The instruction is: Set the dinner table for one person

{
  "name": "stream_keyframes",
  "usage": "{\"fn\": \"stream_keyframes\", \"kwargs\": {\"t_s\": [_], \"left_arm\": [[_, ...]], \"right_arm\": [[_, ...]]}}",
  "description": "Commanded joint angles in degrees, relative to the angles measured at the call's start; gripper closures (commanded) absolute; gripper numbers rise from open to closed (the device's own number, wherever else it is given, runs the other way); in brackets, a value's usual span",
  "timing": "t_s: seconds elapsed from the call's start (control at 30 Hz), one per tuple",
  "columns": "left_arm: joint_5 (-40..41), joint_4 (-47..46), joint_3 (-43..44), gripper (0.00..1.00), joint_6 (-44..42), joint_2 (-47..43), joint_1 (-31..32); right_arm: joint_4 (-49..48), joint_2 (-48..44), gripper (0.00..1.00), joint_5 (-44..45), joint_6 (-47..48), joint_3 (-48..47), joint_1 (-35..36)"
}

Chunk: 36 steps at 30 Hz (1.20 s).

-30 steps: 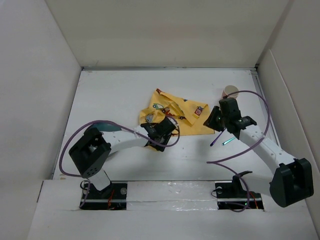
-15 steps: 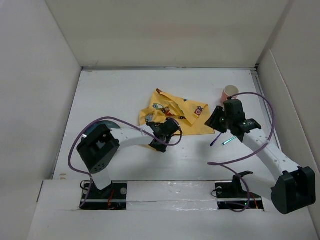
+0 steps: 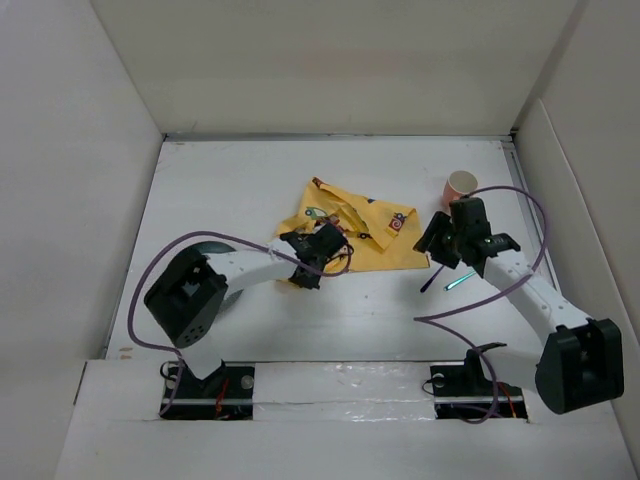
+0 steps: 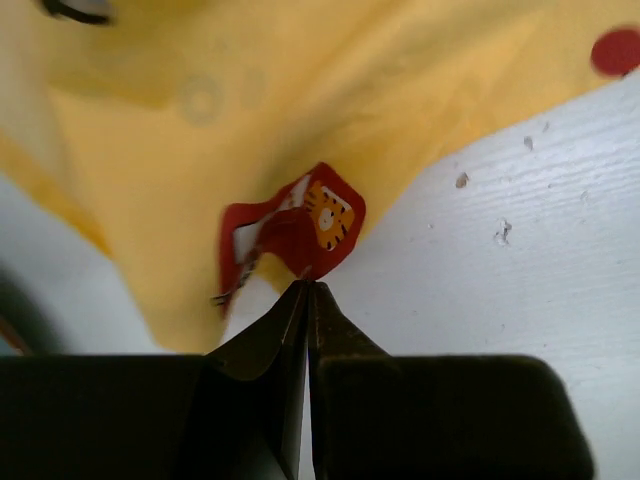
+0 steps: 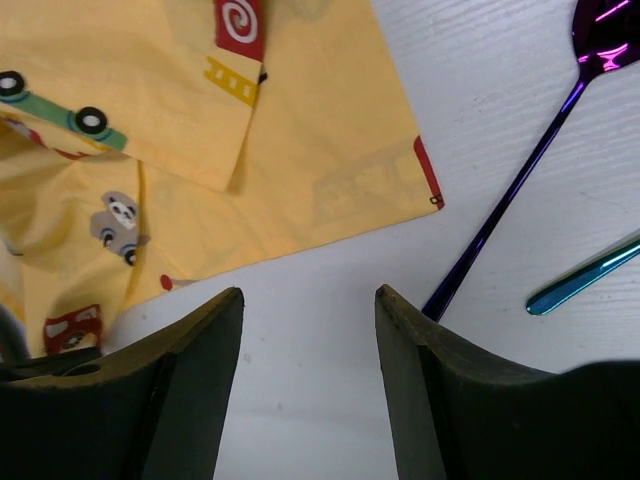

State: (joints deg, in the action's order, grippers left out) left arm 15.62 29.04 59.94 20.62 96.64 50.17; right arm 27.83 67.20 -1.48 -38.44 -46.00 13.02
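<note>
On the dinner table (image 3: 230, 180), a matte white surface walled by white panels, the yellow placemat (image 3: 350, 222) lies rumpled near the middle, its cartoon-car print creased into folds rather than spread flat. At the cloth's near-left edge sits the left gripper (image 3: 318, 248). In its wrist view the left gripper (image 4: 307, 288) has its two dark fingers pressed together with no gap between them, and their tips meet a turned-up corner of the placemat (image 4: 300, 120) that bears a red car with a tiger face. That corner looks nipped between the tips, though so little cloth is caught that the hold is hard to judge. Off the cloth's right edge hangs the right gripper (image 3: 430, 248), and from its own camera the right gripper (image 5: 308, 300) stands wide open and holds nothing, with bare white table showing between its fingers (image 5: 200, 390). The placemat's near-right corner lies just beyond them, flat on the surface. Just right of that corner rest two utensils, apart from the cloth: a purple spoon (image 5: 500, 220) lying slantwise with its bowl toward the far side, and beside it the end of a teal utensil (image 5: 585, 275). From above the purple spoon (image 3: 434, 279) and the teal utensil (image 3: 458, 282) lie close together below the right wrist. A pink cup (image 3: 461, 184) stands upright farther back, near the right wall — well clear of the placemat.
</note>
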Motion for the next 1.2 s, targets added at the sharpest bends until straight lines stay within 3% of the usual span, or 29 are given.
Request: {"fn": "stream_keyframes", "kwargs": {"t_s": [0.0,0.1,0.13,0.2,0.23,0.4,0.8,1.17], "left_arm": [[0.1,1.7,5.4,1.00,0.6,-9.7,-4.2],[-5.2,0.4,7.6,1.00,2.0,-17.2,-12.6],[-5.8,0.4,7.6,1.00,2.4,-18.8,-12.6],[-8.1,-1.3,7.8,1.00,3.0,-21.4,-19.1],[-12.1,-3.5,7.0,1.00,3.5,-24.5,-25.8],[-19.4,-5.6,5.3,1.00,2.8,-25.4,-33.9],[-21.0,-11.3,1.1,1.00,2.8,-26.7,-36.3],[-24.5,-13.1,1.8,1.00,2.3,-27.2,-36.3]], "right_arm": [[-0.1,3.7,0.38,0.8,0.6,-0.1,-0.4],[-1.1,10.2,0.38,0.2,0.2,-1.6,-1.0],[-1.1,10.2,0.39,0.2,0.2,-1.6,-1.0],[-1.8,14.1,0.41,0.4,-0.1,-3.0,-1.0],[-2.7,17.3,0.44,0.6,-0.4,-4.2,-1.6],[-3.0,21.6,0.46,1.1,-0.8,-6.0,-2.1],[0.5,26.4,0.49,6.1,-3.0,-10.3,-0.1],[4.4,25.5,0.52,9.2,-8.0,-7.6,3.9]]}}
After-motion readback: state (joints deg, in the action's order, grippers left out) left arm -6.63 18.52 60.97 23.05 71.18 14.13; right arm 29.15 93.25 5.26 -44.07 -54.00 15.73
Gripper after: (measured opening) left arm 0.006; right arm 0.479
